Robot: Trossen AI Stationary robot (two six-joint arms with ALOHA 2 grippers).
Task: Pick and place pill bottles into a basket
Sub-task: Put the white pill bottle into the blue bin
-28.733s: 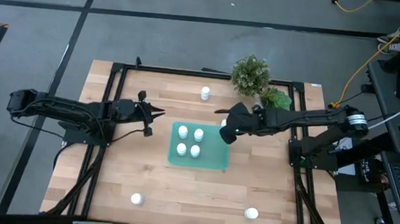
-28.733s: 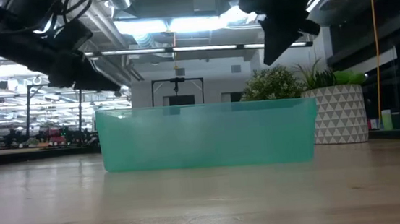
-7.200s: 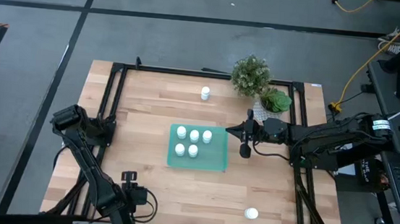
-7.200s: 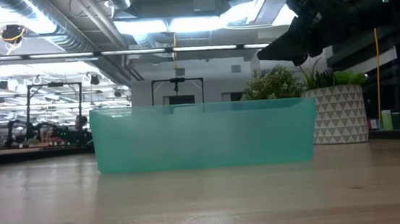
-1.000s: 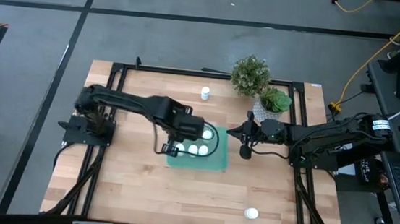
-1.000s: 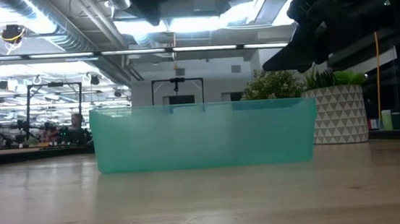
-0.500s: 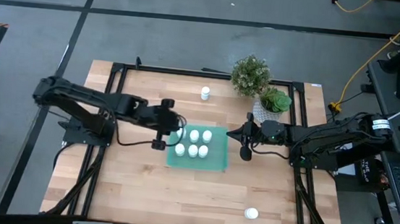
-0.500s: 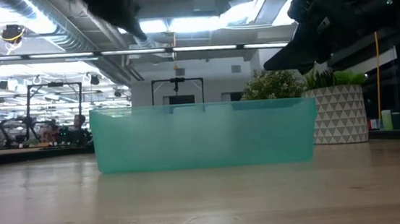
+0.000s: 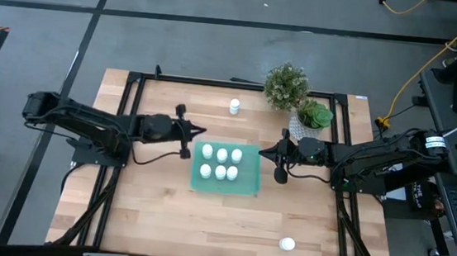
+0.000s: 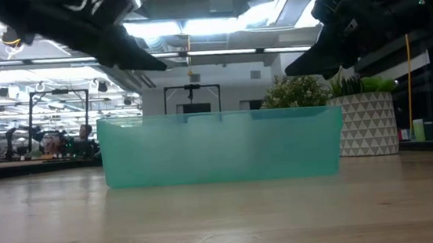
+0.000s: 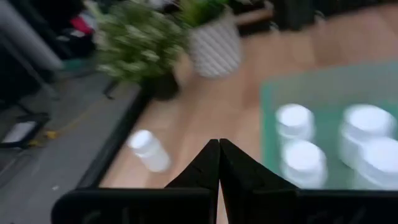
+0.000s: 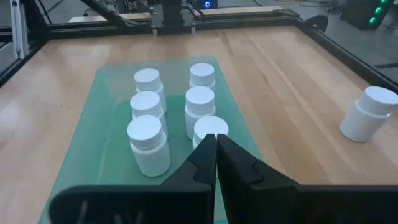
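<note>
The teal basket [image 9: 244,183] lies mid-table and holds several white pill bottles [image 9: 221,162] standing in two rows; they also show in the right wrist view [image 12: 147,102]. One loose bottle [image 9: 234,106] stands at the far side and also shows in the left wrist view [image 11: 148,149]. Another bottle [image 9: 287,243] stands near the front right. My left gripper [image 9: 202,130] hovers shut and empty just off the basket's far left corner. My right gripper [image 9: 263,153] hovers shut and empty at the basket's right edge.
Two potted plants stand at the far right: a bushy one [image 9: 286,85] and one in a white patterned pot [image 9: 313,115], close behind my right arm. A black frame [image 9: 133,78] rims the table. The low view shows the basket's front wall [image 10: 219,149].
My left gripper has drawn back from over the basket toward the table's left edge and a little toward the far edge, and now hovers off the basket's far left corner. The bottles it hid now show standing in the basket.
</note>
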